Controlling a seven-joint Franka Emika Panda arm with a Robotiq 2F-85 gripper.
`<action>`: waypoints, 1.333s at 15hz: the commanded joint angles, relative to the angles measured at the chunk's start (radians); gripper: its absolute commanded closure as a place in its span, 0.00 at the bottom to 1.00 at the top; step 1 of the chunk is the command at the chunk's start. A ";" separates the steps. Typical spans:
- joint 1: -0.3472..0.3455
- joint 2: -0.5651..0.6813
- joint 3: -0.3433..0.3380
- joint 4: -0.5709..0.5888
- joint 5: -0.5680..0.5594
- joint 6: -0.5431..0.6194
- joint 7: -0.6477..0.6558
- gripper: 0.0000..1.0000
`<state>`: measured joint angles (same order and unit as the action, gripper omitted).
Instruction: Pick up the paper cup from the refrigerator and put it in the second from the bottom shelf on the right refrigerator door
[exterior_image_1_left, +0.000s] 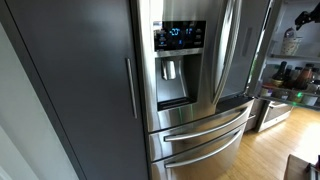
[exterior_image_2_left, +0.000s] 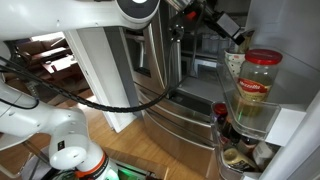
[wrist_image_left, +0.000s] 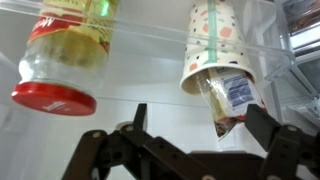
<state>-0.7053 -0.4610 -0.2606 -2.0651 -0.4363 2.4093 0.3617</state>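
Wrist view is upside down. The paper cup stands upright in a shelf of the right refrigerator door, behind the clear shelf rail and just beside the red-lid jar. Some packet or bottle shows at the cup's mouth; can't tell if it is inside or behind. The gripper has its jaws spread wide and empty, apart from the cup. The cup looks placed, but I can't confirm it is the second shelf from the bottom; an exterior view shows dark bottles in a shelf below.

Main risk is pulling back: a jaw could clip the cup rim or rail, and a light cup, maybe top-heavy, would tip into the jar or over the rail. Any sideways drift toward the jar is tight. There is open room straight back from the door toward the refrigerator opening. No shelf shows above the cup to limit lift.
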 joint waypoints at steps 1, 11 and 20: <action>-0.055 -0.080 0.070 -0.044 -0.084 0.000 0.062 0.00; -0.130 -0.252 0.208 -0.067 -0.080 -0.131 0.213 0.00; -0.087 -0.329 0.280 -0.064 -0.061 -0.359 0.255 0.00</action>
<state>-0.8234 -0.7548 0.0136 -2.1073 -0.5256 2.1160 0.5958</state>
